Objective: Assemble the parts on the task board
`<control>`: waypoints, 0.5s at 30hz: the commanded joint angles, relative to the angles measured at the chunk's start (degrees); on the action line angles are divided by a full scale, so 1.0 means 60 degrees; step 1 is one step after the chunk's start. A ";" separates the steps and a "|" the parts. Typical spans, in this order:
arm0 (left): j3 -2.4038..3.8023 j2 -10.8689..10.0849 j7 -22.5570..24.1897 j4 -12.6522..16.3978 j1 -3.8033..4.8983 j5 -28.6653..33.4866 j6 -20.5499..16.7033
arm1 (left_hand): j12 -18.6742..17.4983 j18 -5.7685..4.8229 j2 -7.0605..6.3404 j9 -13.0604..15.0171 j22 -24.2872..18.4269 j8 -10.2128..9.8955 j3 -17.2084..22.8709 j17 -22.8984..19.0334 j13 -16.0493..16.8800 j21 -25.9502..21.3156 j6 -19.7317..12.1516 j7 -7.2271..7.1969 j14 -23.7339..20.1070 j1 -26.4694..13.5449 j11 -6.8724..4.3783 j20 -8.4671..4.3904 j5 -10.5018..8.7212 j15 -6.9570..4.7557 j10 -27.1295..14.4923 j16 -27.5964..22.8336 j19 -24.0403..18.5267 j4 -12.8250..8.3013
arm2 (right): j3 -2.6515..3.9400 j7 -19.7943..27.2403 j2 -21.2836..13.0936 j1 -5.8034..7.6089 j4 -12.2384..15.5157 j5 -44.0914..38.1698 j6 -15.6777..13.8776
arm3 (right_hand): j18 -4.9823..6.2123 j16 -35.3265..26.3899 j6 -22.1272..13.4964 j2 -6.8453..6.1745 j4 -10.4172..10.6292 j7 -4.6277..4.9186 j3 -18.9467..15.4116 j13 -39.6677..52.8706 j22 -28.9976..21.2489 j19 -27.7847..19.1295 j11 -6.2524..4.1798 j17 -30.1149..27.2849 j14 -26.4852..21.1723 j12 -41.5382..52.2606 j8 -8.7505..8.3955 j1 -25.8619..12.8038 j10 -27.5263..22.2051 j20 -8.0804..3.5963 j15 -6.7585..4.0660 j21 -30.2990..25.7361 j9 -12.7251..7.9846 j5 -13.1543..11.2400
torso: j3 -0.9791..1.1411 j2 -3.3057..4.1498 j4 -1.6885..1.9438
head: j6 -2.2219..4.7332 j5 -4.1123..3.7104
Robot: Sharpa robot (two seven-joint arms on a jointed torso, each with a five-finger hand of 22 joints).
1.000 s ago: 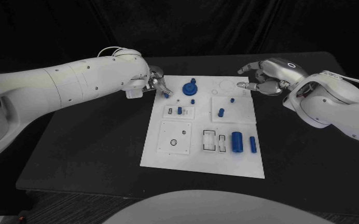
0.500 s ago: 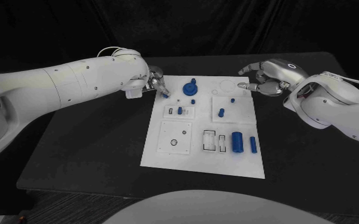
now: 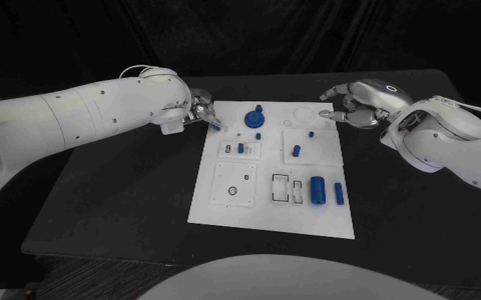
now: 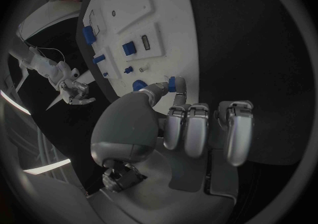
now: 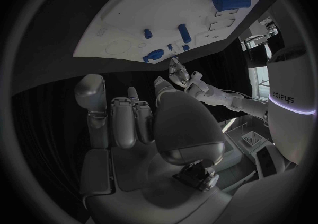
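- Two arms flank the white task board (image 3: 272, 175) on the black tabletop (image 3: 120, 196).
- Left robot hand (image 3: 204, 111) pinches a small blue part (image 4: 172, 84) over the board's far-left corner.
- Right robot hand (image 3: 353, 107) hovers beside the far-right corner, fingers curled, holding nothing.
- Other blue parts (image 3: 318, 189) sit on the board.

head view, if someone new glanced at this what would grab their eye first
The white task board in the middle of the black table, dotted with blue parts, the largest a thick blue cylinder near its near right corner. Next, the two silver hands flanking its far end: the left hand pinches a small blue part at the board's far left corner, while the right hand hovers off the far right corner, holding nothing.
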 commanded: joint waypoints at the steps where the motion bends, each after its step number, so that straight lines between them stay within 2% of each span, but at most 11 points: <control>1: 0.0009 -0.0142 0.0268 0.0226 0.0003 0.1010 -0.0419 | -0.0041 0.0109 -0.0041 0.0009 0.2292 -0.0039 0.0281 0.2516 0.2490 -0.0023 0.0029 -0.0026 0.1008 -0.0078 -0.0067 -0.0056 -0.0021 -0.0076 0.1016 0.0025 0.0463 -0.0223 | 0.0007 -0.0226 -0.0035 -0.0024 0.0030 -0.0013 0.0063 | 0.0198 -0.0059 0.0072 0.0094 0.0002 0.0016 0.0012 0.1225 0.0725 -0.0044 -0.0009 0.0734 0.0425 -0.0043 -0.0027 -0.0011 -0.0043 -0.0003 0.0083 -0.0056 -0.0014 0.0043 | -0.0003 0.0005 -0.0002 | 0.0000 0.0010; 8: 0.0009 -0.0596 0.0136 0.1008 0.0021 0.1547 -0.0398 | -0.0041 0.0114 -0.0044 0.0010 0.2286 -0.0044 0.0305 0.2516 0.2490 -0.0039 0.0024 -0.0024 0.1008 -0.0112 -0.0065 -0.0056 -0.0023 -0.0075 0.1016 0.0025 0.0449 -0.0207 | 0.0006 -0.0101 -0.0083 -0.0023 0.0079 -0.0013 -0.0004 | 0.0196 -0.0066 0.0079 0.0102 -0.0011 0.0014 0.0021 0.1230 0.0728 -0.0041 -0.0011 0.0727 0.0422 -0.0039 -0.0026 0.0012 -0.0037 -0.0002 0.0083 -0.0051 -0.0020 0.0052 | -0.0005 0.0005 0.0002 | 0.0000 0.0016; 15: 0.0007 -0.0892 0.0030 0.1651 0.0022 0.1641 -0.0378 | -0.0041 0.0126 -0.0040 0.0014 0.2270 -0.0058 0.0346 0.2516 0.2490 -0.0080 0.0003 -0.0013 0.1008 -0.0164 -0.0058 -0.0054 -0.0040 -0.0069 0.1016 0.0025 0.0410 -0.0173 | 0.0006 0.0072 -0.0090 -0.0023 0.0075 -0.0013 -0.0064 | 0.0183 -0.0036 0.0116 0.0105 -0.0007 0.0002 0.0018 0.1252 0.0750 -0.0015 -0.0016 0.0758 0.0432 -0.0020 -0.0010 0.0013 -0.0013 -0.0002 0.0081 0.0017 -0.0022 0.0058 | -0.0002 0.0004 -0.0001 | 0.0000 0.0057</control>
